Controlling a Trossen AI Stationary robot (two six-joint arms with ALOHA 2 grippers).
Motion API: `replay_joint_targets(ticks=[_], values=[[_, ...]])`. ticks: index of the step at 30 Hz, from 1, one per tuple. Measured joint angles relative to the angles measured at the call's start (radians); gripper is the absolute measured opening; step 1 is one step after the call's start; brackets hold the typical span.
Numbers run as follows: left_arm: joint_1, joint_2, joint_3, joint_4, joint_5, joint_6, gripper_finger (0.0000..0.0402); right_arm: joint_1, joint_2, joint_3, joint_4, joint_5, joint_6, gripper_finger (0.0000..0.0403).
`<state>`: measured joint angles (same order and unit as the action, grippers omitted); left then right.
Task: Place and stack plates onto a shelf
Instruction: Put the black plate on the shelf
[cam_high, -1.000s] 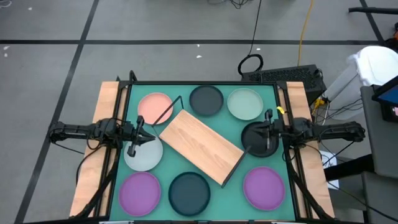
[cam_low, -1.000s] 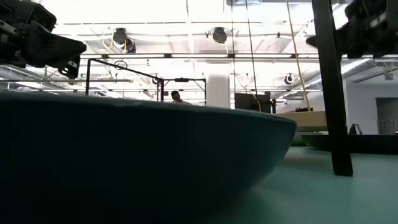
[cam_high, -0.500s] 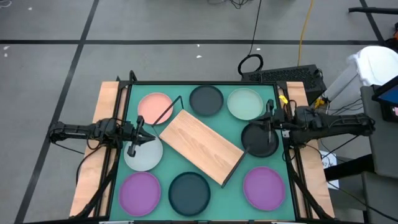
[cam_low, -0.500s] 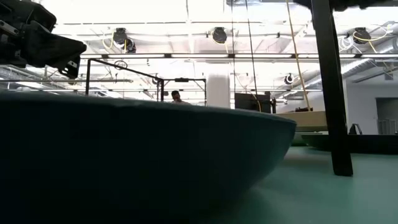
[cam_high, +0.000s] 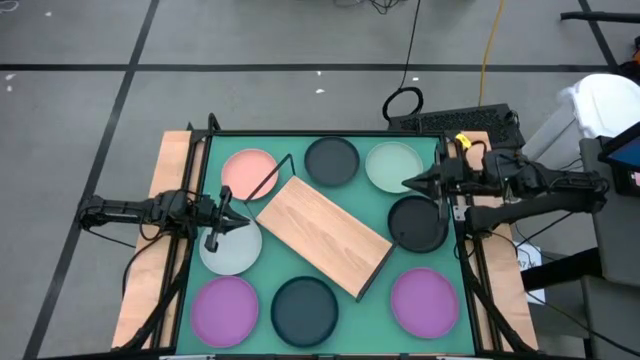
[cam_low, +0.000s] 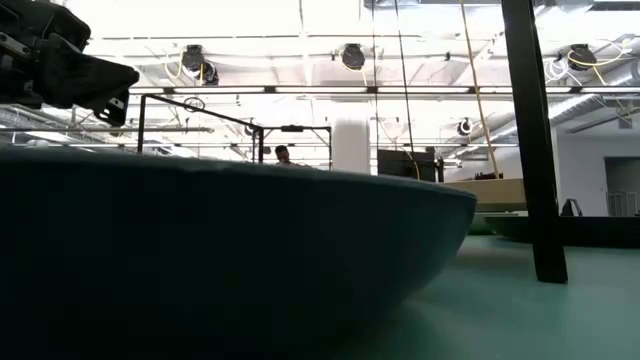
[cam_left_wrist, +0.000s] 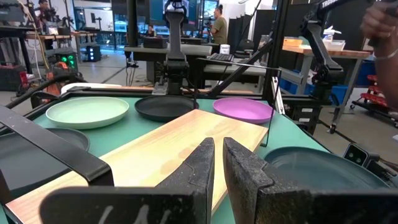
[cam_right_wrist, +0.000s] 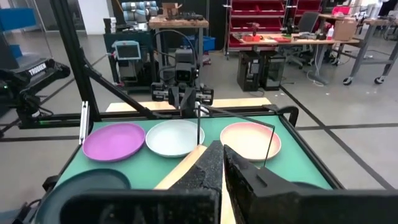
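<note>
In the high view the shelf (cam_high: 322, 235), a light wood board with black wire ends, lies slantwise on the green mat, ringed by eight plates lying flat. These are pink (cam_high: 248, 172), dark (cam_high: 331, 160), pale green (cam_high: 393, 167), black (cam_high: 417, 223), two purple (cam_high: 424, 300) (cam_high: 225, 308), dark teal (cam_high: 305, 308) and pale grey (cam_high: 230, 247). My left gripper (cam_high: 238, 224) is shut and hovers over the pale grey plate's far rim. My right gripper (cam_high: 406, 183) is also shut. It lies level and points left, above the gap between the pale green and black plates.
Wooden rails and a black frame (cam_high: 300, 133) border the mat. The low view is filled by the dark teal plate's rim (cam_low: 230, 250), with a black post (cam_low: 530, 140) to its right. Cables and a keyboard (cam_high: 455, 120) lie past the far edge. People stand in the room behind (cam_left_wrist: 217, 25).
My right gripper has risen from just above the black plate, moved toward the table's far edge and tipped slightly to lie nearly level, pointing left. It has left the low view. The black plate has stayed where it was.
</note>
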<state>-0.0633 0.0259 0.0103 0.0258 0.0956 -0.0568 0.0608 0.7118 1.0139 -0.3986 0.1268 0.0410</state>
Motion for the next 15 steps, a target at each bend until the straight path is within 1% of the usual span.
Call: replay_joint_targets(ticks=[5,15], values=[[0.0,0.0,0.0,0.0,0.0,0.0,0.004,0.0,0.055,0.055,-0.021,0.0,0.0,0.0],[0.0,0.0,0.0,0.004,0.0,0.0,0.004,0.0,0.076,0.059,-0.063,0.0,0.0,0.0]])
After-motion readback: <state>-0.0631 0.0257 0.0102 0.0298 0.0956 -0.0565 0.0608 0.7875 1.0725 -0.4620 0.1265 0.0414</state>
